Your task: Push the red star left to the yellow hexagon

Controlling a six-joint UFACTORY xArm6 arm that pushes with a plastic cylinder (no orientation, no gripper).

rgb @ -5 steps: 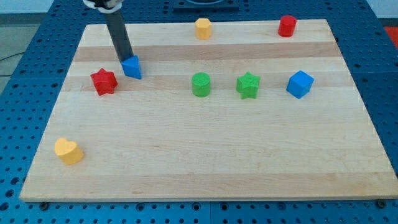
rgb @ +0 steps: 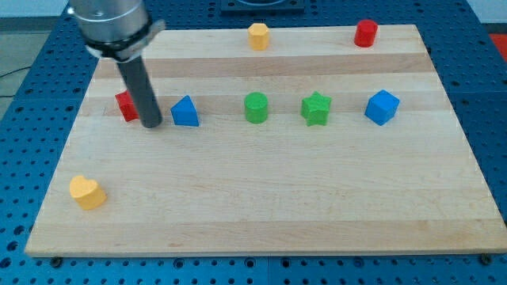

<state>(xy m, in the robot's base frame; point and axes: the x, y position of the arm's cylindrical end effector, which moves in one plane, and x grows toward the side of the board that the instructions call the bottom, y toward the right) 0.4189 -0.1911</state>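
Observation:
The red star (rgb: pixel 124 104) lies at the board's left, partly hidden behind my dark rod. My tip (rgb: pixel 151 124) rests on the board just right of the star and left of a blue triangular block (rgb: pixel 185 112). The yellow hexagon (rgb: pixel 258 36) sits at the view's top, near the board's top edge, far up and right of the star.
A green cylinder (rgb: pixel 256 108), a green star (rgb: pixel 316 108) and a blue cube (rgb: pixel 382 107) stand in a row to the right. A red cylinder (rgb: pixel 365 33) is at the top right. A yellow heart (rgb: pixel 86 192) is at the bottom left.
My rod moved down and slightly left, from above the blue block to between it and the red star. The blue block slid down and right. The star is now partly hidden.

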